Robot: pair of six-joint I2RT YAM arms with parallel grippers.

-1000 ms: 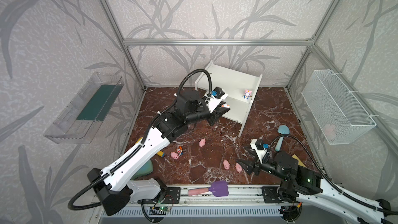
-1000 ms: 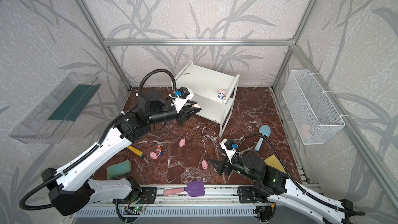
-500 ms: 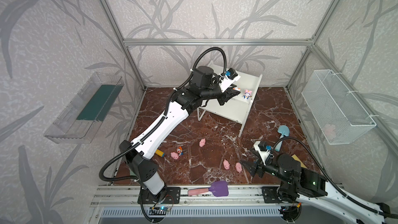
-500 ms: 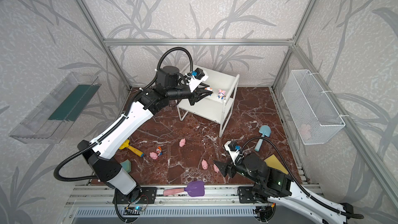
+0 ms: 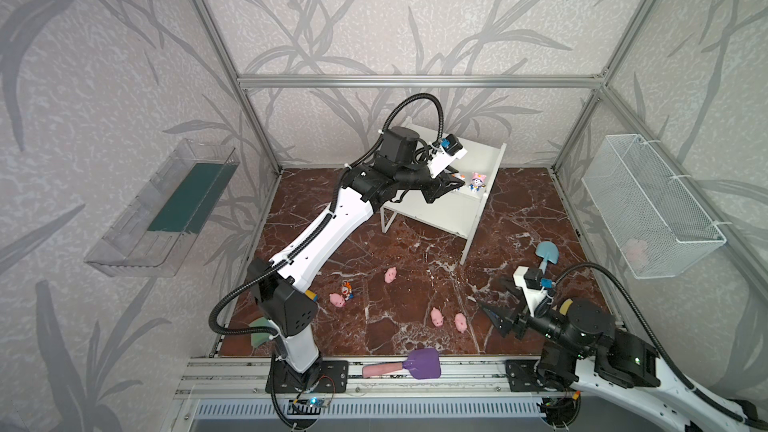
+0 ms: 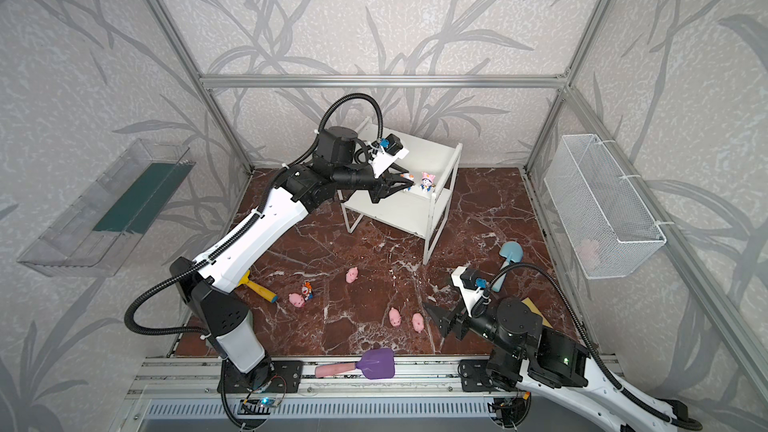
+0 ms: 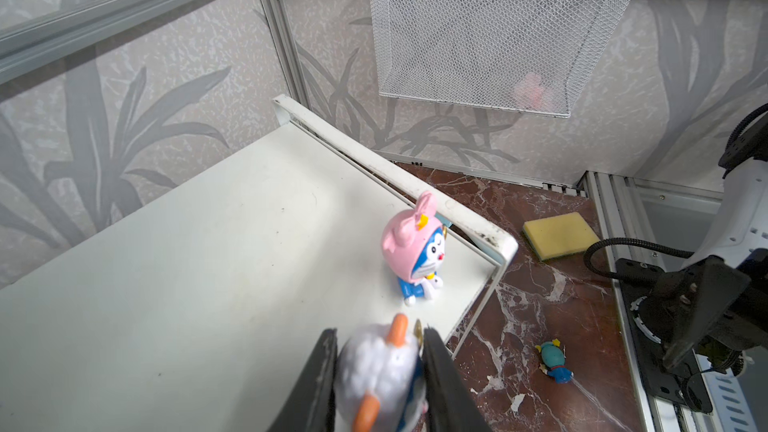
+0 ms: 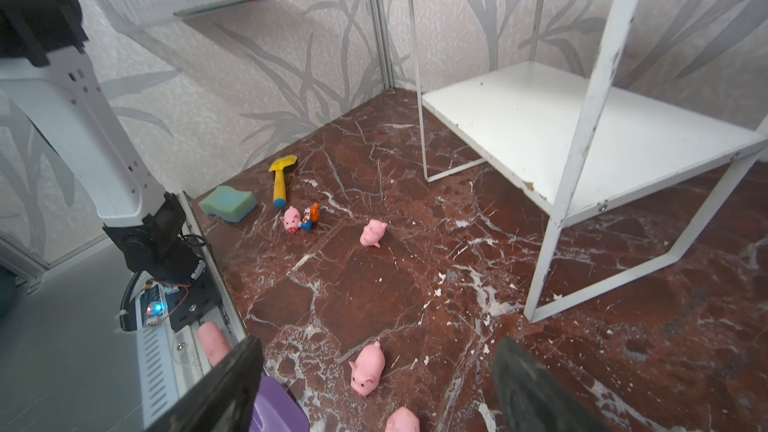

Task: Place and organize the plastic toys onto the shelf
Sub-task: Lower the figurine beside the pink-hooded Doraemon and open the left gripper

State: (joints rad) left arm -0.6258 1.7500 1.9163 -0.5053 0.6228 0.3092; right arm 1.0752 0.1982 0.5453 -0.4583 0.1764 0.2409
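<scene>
The white shelf (image 5: pixel 478 155) stands at the back, and a pink-hat figurine (image 7: pixel 413 251) stands near the edge of its top board (image 7: pixel 208 263). My left gripper (image 7: pixel 380 331) hovers just above that board, shut on a white-hat figurine (image 7: pixel 378 367) beside the pink-hat one. A teal-hat figurine (image 7: pixel 552 361) lies on the floor by the right arm. Several pink pigs (image 5: pixel 390 275) lie on the marble floor, one (image 5: pixel 336 300) beside an orange-hat figurine (image 5: pixel 347 289). My right gripper (image 8: pixel 377 340) hangs open and empty over two pigs (image 8: pixel 368 369) at the front.
A purple shovel (image 5: pixel 409 367) lies on the front rail, a blue shovel (image 5: pixel 546 255) right of the shelf, a yellow hammer (image 6: pixel 257 288) and green sponge (image 8: pixel 227 201) at the left. A yellow sponge (image 7: pixel 559 234), a wire basket (image 5: pixel 652 205) and a clear tray (image 5: pixel 162 209) flank the floor.
My left arm has swung up from in front of the shelf to over its top board, carrying the white-hat figurine. The right gripper has shifted slightly above the front pigs.
</scene>
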